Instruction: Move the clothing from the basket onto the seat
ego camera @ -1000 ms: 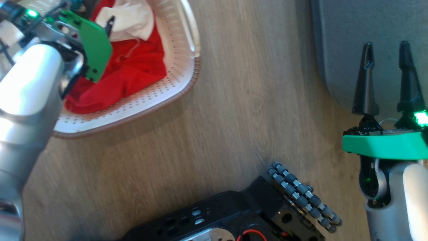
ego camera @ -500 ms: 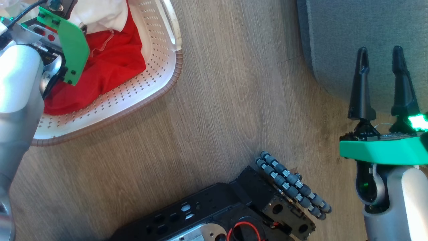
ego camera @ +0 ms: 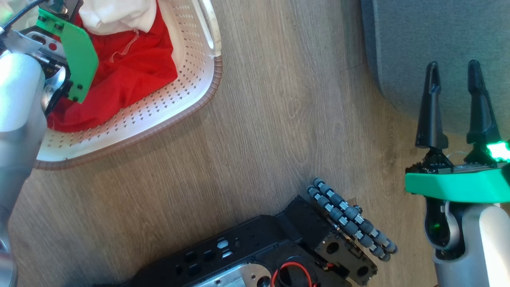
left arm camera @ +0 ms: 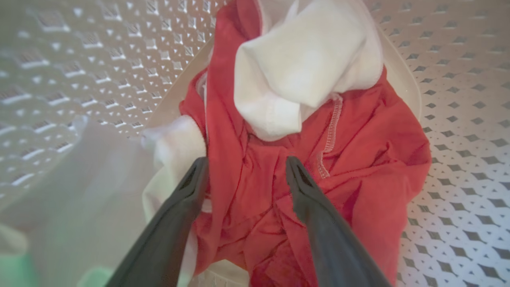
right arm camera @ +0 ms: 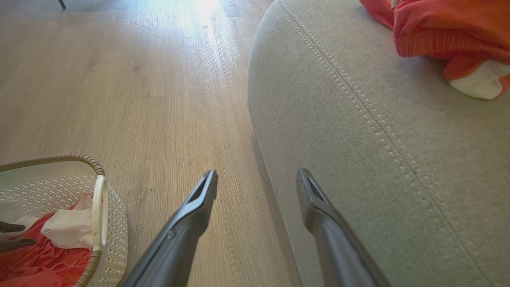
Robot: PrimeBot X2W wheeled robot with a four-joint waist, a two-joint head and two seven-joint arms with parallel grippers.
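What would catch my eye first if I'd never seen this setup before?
The bright red and white clothing crumpled in the cream perforated basket on the wooden floor, with the left gripper open and pointing down at it. Next comes the big grey seat to the right, where another red garment lies and the open right gripper hovers empty by its edge.

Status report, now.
Left gripper open in basket, poised over clothing, not gripped. Right gripper open at seat edge. Another red garment lies on seat.
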